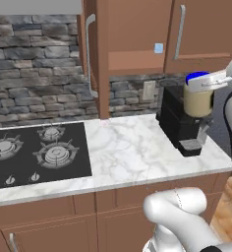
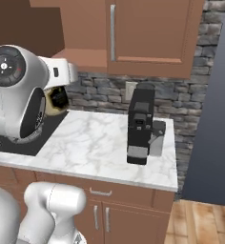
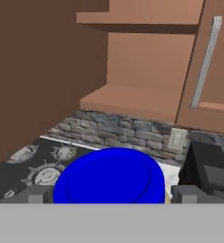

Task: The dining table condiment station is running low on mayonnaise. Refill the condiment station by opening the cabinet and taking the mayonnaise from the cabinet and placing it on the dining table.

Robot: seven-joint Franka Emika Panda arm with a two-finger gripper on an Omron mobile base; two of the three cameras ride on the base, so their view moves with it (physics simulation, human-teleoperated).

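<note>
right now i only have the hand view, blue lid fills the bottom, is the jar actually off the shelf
Observer: Yes. In the left base view the mayonnaise hangs in the gripper above the counter, in front of the coffee machine.
Operator: cabinet door status
Observer: The cabinet door stands swung open, edge-on, its bar handle facing out over the stove.
Operator: anything under the jar
Observer: In that view the black coffee machine stands behind and below it, at the counter's right end.
</note>
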